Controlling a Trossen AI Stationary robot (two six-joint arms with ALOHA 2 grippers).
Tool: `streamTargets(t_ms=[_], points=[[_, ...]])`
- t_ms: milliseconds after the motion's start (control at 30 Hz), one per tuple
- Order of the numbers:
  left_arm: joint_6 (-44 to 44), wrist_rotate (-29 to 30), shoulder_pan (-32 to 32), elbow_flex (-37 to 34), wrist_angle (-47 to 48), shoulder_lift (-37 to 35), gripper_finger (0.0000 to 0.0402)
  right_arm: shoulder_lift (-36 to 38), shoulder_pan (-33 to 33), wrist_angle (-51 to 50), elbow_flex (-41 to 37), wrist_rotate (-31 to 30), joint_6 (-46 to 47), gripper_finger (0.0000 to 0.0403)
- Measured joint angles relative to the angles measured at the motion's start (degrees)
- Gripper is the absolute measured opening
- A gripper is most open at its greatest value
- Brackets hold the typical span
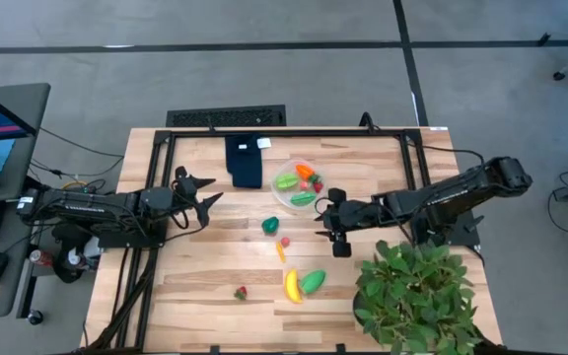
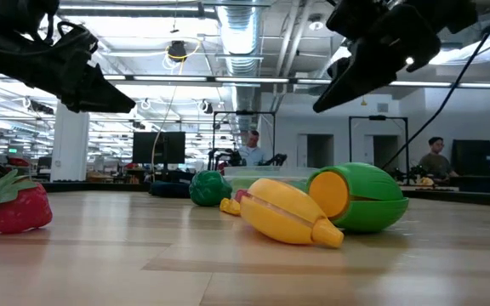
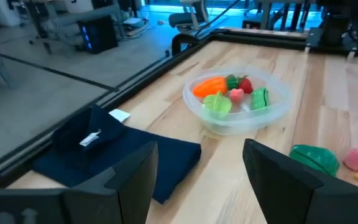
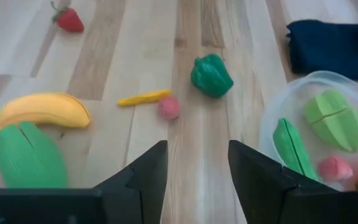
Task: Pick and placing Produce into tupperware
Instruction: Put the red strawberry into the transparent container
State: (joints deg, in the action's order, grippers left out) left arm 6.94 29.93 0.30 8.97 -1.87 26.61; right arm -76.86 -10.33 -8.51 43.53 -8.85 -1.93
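Banana (image 2: 289,212) lies on wood, apart from right gripper (image 1: 327,220).

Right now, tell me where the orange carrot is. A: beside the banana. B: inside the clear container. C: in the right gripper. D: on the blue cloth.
B: the orange carrot lies inside the clear container with green pieces and a strawberry, apart from the blue cloth, the banana and the empty right gripper.

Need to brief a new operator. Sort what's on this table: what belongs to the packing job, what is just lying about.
Job:
clear tupperware, already holding some produce
banana
green piece beside the banana
green pepper
strawberry
small yellow piece
small pink piece

Lying about:
dark blue cloth
potted plant
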Motion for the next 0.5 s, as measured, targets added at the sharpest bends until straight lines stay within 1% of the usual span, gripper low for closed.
streamTargets(t_ms=[67, 167, 300, 367, 433, 500], points=[[-1.4, 0.0, 0.0, 0.0, -0.1, 0.0, 0.0229, 0.0, -0.7, 0.4, 0.0, -0.5, 0.2, 0.0156], [-8.2, -0.2, 0.0, 0.0, 0.0, 0.0, 0.0229, -0.3, -1.4, -0.2, 0.0, -0.6, 1.7, 0.0150], [-15.6, -2.2, 0.0, 0.0, 0.1, 0.0, 0.0229, -0.3, -2.9, -1.5, 0.0, -0.6, 4.3, 0.0143], [-19.7, -1.5, 0.0, 0.0, -1.2, 0.0, 0.0229, -0.3, -3.8, -1.8, 0.0, -0.6, 5.4, 0.0139], [-21.1, -0.9, 0.0, 0.0, -2.7, 0.0, 0.0229, -0.3, -4.6, -1.8, 0.0, -0.8, 6.0, 0.0135], [-18.7, -2.4, 0.0, 0.0, -3.8, 0.0, 0.0229, -0.3, -5.3, -1.8, 0.0, -2.1, 6.1, 0.0132]])
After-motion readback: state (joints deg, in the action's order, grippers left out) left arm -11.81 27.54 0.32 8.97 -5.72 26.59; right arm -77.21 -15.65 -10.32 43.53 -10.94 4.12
